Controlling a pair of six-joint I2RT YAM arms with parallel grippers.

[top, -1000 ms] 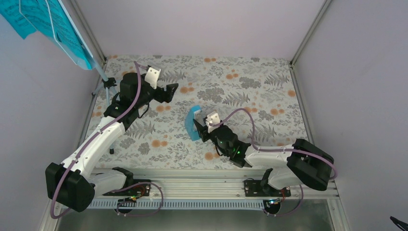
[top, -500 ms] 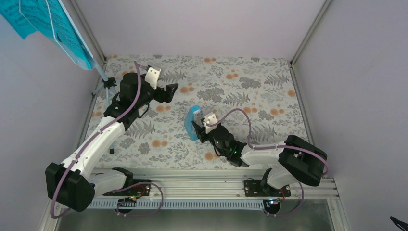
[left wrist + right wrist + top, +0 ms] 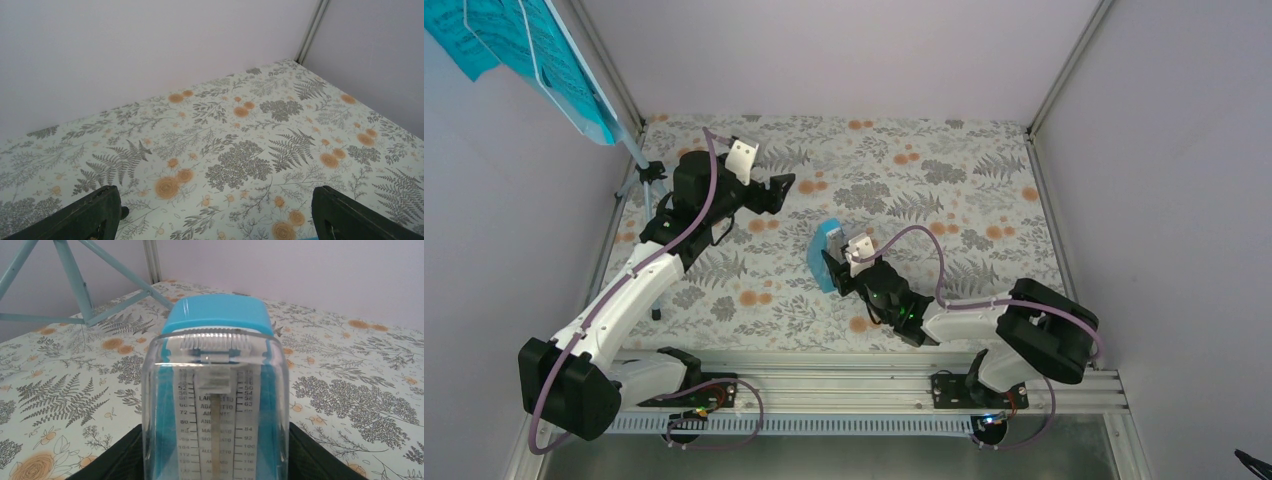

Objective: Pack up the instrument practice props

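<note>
Gripping the metronome (image 3: 215, 365) between its fingers (image 3: 117, 462), the right tool (image 3: 214, 457); left tool (image 3: 217, 215) wide, well apart.

The metronome (image 3: 217, 390) has a glossy see-through plastic cover over a smooth blue plastic body. The worktop (image 3: 240, 130) has a matt floral print, cloth or vinyl, can't tell. The music stand (image 3: 75, 285) legs look like smooth painted metal tubing. The sheet-music pages (image 3: 534, 50) look like thin matt paper. The left gripper (image 3: 216, 210) is dull black plastic.

Right end effector (image 3: 842, 270) edged left, elbow (image 3: 1044, 332) tucking inward.
</note>
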